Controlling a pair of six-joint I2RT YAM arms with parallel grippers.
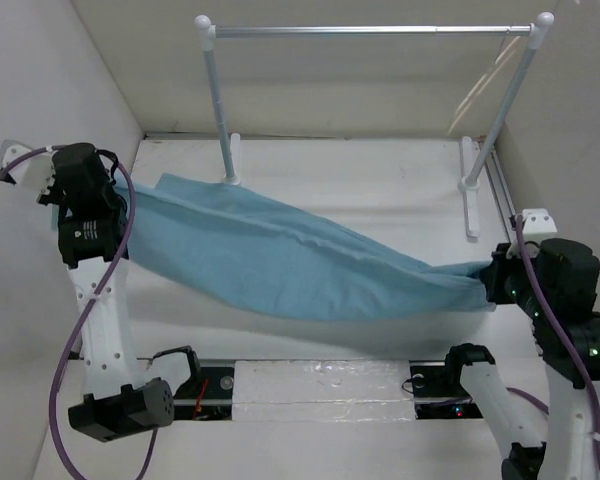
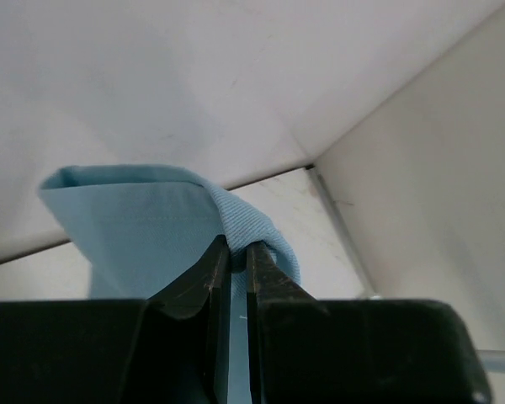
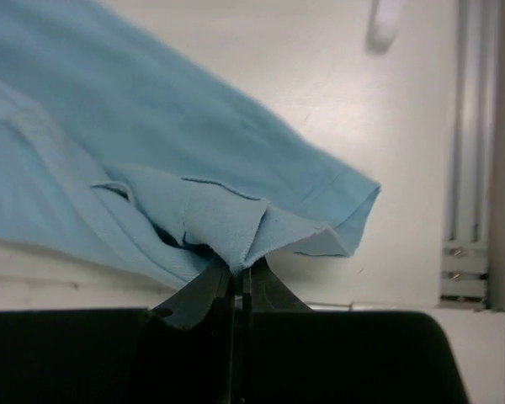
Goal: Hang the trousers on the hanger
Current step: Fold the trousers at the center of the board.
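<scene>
The sky-blue trousers point(image 1: 290, 260) hang stretched in a sagging band between my two grippers, above the white table. At the left end of the cloth, my left gripper point(image 1: 78, 175) is shut on it; in the left wrist view its fingertips point(image 2: 237, 246) pinch a fold of the trousers point(image 2: 143, 219). My right gripper point(image 1: 488, 272) is shut on the right end, and in the right wrist view point(image 3: 238, 269) it clamps a bunched hem of the trousers point(image 3: 151, 143). A pale streak of light shows near the right end of the rail, faint against the wall.
A clothes rail point(image 1: 370, 31) on white posts stands at the back, its feet point(image 1: 469, 190) on the table; one foot point(image 3: 385, 21) shows in the right wrist view. White walls close in on the left, back and right. A metal track point(image 3: 471, 126) runs along the right edge.
</scene>
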